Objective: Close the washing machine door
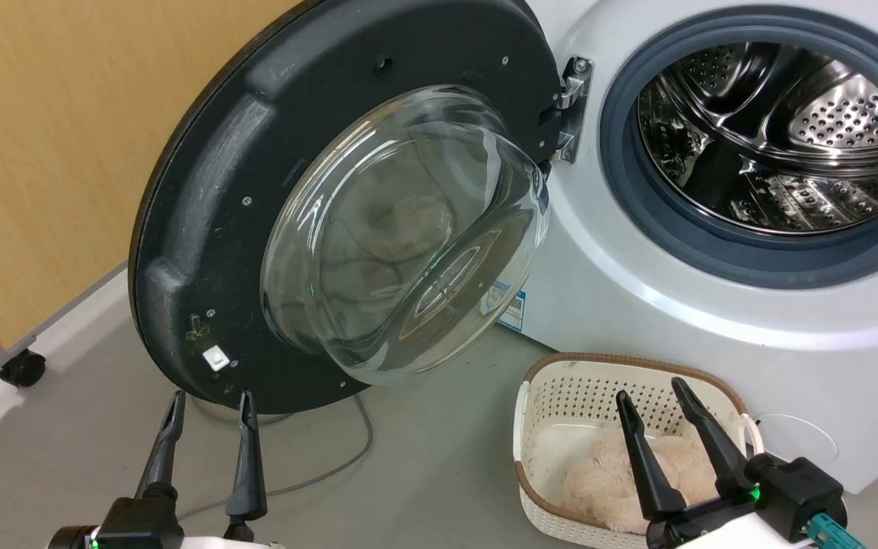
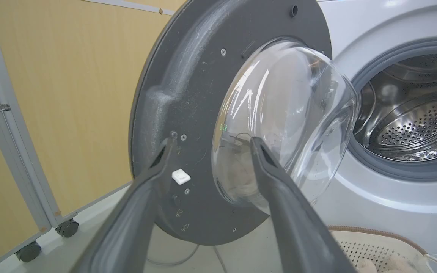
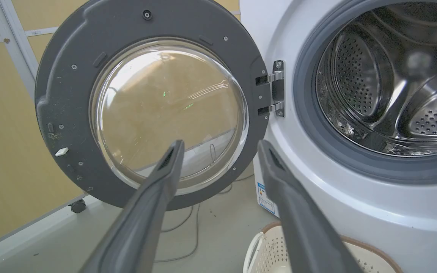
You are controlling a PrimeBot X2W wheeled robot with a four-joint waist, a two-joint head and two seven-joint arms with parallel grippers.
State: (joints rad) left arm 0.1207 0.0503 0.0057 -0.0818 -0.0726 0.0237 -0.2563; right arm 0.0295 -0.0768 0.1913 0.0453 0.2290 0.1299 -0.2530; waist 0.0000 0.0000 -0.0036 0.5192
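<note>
— Below the washing machine door (image 1: pixel 203 191), in the head view, what is seen?

— The left gripper (image 1: pixel 212 396) is seen just under the door's lower rim, its fingers spread and nothing held. The door is swung wide open on its hinge (image 1: pixel 575 107). To the door's right the washing machine (image 1: pixel 637 305) is shown with its steel drum (image 1: pixel 789 137) exposed. Further right of the door, and lower, the right gripper (image 1: pixel 650 389) is found, fingers parted and empty, over a cream basket (image 1: pixel 553 389) in which something pale and fluffy (image 1: pixel 607 480) is laid.

— And from the left wrist?

— The door's (image 2: pixel 188 94) black inner face and bulging glass (image 2: pixel 290 113) are viewed closely. The left gripper (image 2: pixel 212 140) is held open, one tip drawn over the rim above a small white tab (image 2: pixel 181 176), the other over the glass. Whether the door is touched cannot be told.

— And from the right wrist?

— The door (image 3: pixel 66 76) is seen face-on and open, hinged (image 3: pixel 277 93) at its right edge. The right gripper (image 3: pixel 221 143) is spread before it, with nothing grasped.
</note>
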